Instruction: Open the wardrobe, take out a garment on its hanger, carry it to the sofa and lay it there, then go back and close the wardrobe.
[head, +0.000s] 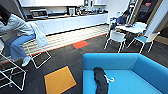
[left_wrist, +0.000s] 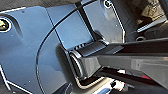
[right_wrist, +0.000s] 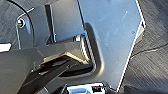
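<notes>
The soft black short-sleeved garment (head: 100, 80) lay bunched in a long dark heap on the broad seat of the bright blue-turquoise upholstered sofa (head: 140, 67), its long axis running from the padded back toward the front edge, nearer the sofa's left arm than its right. The curved hook of the thin pale hanger (head: 110, 79) poked out just beside the cloth on the seat, touching the fabric. Judged from how it lay, the laying-down step looked done, and what remained was the return to the wardrobe, which meant turning away from the sofa. The garment lay low and slightly right of centre in the head view, so somewhat nearer the right arm's side. Whether either gripper was open or closed could not be told from the wrist views, which showed the robot's own dark plates and jointed bars over dark carpet; nothing appeared to be held. Around the sofa the dark carpet carried an orange square tile (head: 60, 80) near the sofa's left corner and a red tile (head: 80, 44) farther off. A seated person in blue trousers (head: 15, 37) and white wire-frame chairs (head: 37, 56) stood to the left, a white tabletop with pale chairs (head: 130, 28) to the right, and a long white kitchen counter (head: 70, 22) ran behind.
</notes>
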